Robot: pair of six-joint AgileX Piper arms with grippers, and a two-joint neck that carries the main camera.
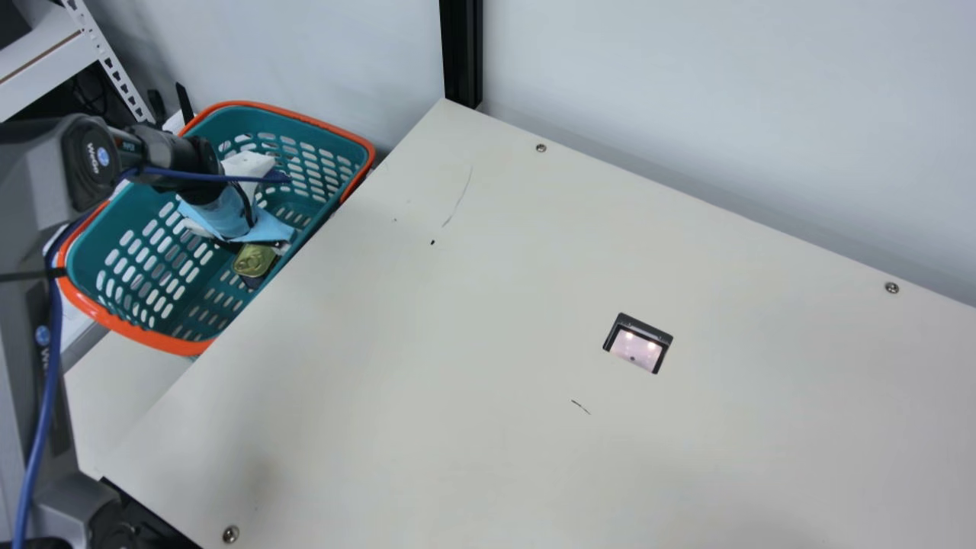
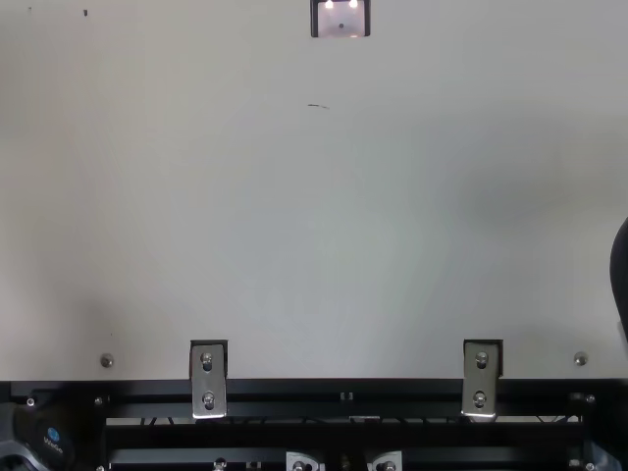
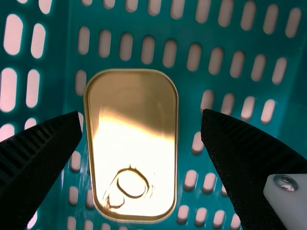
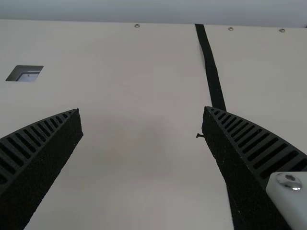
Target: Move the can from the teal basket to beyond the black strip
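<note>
In the main view, the left gripper (image 1: pixel 229 217) points down inside the teal basket (image 1: pixel 259 122), the can (image 1: pixel 254 261) near its jaws. In the top view, the table (image 2: pixel 324 216) surrounds a small inset panel (image 2: pixel 341 18). In the left wrist view, the jaws stand wide, the can's gold ring-pull lid facing the gap. In the right wrist view, the right gripper (image 4: pixel 142 112) has jaws spread above the table, the black strip (image 4: pixel 211 72) passing behind one.
</note>
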